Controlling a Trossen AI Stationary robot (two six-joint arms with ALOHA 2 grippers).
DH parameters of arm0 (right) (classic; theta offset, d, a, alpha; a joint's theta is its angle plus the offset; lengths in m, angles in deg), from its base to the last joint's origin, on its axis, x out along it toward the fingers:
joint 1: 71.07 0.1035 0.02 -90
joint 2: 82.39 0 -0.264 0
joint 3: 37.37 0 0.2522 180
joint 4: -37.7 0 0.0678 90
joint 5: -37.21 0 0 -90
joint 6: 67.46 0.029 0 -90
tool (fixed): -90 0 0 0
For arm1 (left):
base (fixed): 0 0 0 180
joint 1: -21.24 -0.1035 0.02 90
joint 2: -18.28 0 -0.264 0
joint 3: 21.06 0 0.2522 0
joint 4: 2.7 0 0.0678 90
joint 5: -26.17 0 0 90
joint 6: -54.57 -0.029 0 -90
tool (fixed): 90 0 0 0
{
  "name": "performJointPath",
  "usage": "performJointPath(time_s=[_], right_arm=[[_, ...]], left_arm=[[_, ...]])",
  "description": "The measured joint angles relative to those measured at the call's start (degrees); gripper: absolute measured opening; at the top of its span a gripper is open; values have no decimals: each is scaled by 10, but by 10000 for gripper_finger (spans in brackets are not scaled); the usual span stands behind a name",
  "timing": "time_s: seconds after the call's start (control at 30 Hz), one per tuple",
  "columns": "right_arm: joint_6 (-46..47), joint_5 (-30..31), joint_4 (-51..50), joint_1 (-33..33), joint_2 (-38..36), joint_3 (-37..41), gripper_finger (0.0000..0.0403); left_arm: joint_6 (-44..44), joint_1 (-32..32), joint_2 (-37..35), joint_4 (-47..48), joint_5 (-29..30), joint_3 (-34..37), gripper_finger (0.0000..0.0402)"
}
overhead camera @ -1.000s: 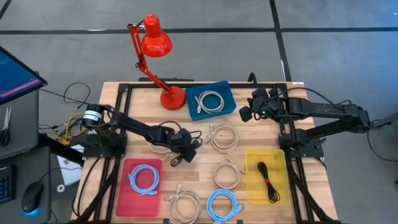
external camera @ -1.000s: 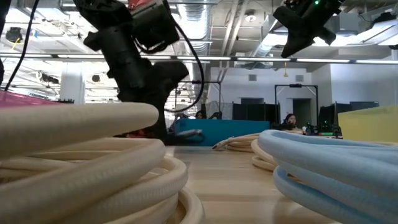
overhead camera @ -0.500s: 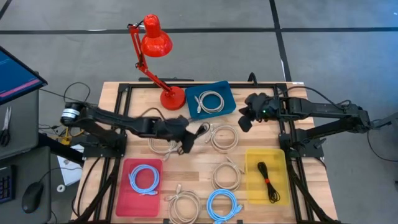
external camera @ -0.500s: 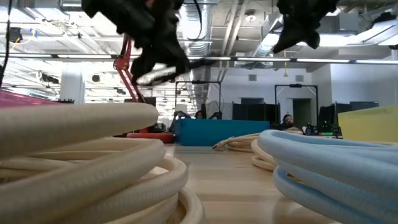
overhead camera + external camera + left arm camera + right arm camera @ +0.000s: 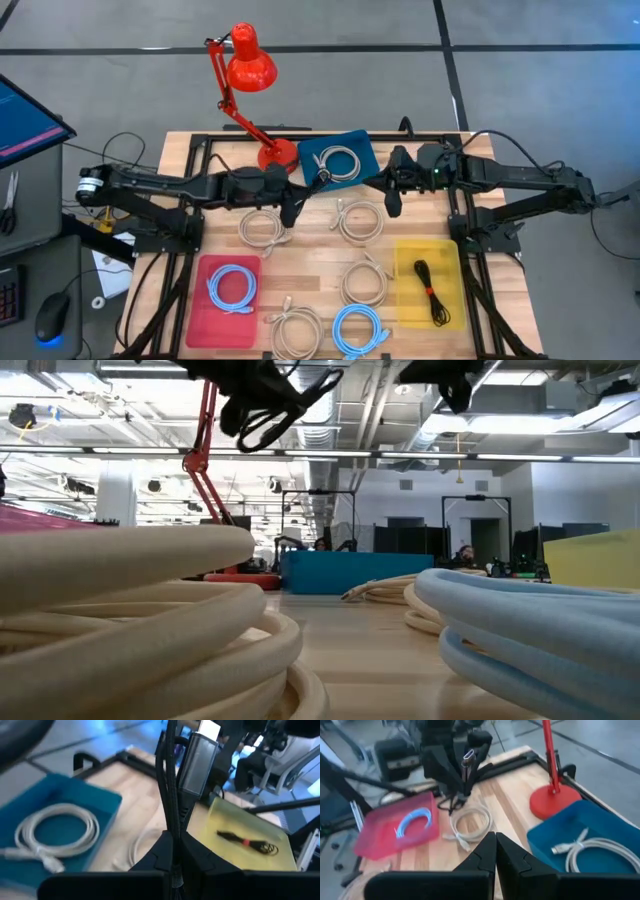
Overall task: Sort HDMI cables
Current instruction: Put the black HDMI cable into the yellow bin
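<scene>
No legible writing; left fingers (image 5: 172, 851) clamping black HDMI cable (image 5: 167, 780), right fingers (image 5: 492, 851) clenched empty.

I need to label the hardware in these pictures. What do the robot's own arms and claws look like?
Both are slim, dark, jointed arms. The left arm has a silver-capped round joint at its base; the right arm shows a small green light near its wrist. Each ends in a black two-finger claw: left claw, right claw.

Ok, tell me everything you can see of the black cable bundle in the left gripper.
The thin black folded HDMI cable bundle is pinched between the shut fingers of the left gripper, lifted clear of the wooden table. Its strands run straight up from the grip, beside a grey metallic plug with a pale tip. In the low view its loop dangles high in the air, touching nothing else.
</scene>
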Motion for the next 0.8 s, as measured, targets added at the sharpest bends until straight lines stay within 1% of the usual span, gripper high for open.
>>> performJointPath(time_s=[0.07,0.2,0.37,0.43,0.5,0.6,0.8], right_arm=[[23,0,24,0,7,0,0],[27,0,67,0,28,0,0],[30,1,113,0,73,0,1],[41,1,132,0,89,0,10],[51,1,151,0,105,0,28],[58,1,170,0,123,0,65],[59,-5,221,0,134,1,137]], left_arm=[[-11,-4,-1,-28,-3,0,13],[-23,-14,-2,-79,-23,0,13],[-24,-25,-2,-90,-45,0,13],[-24,-26,-2,-91,-50,0,13],[-24,-26,-2,-90,-51,0,13],[-24,-26,-2,-90,-52,0,13],[-21,-26,-2,-90,-52,0,13]])
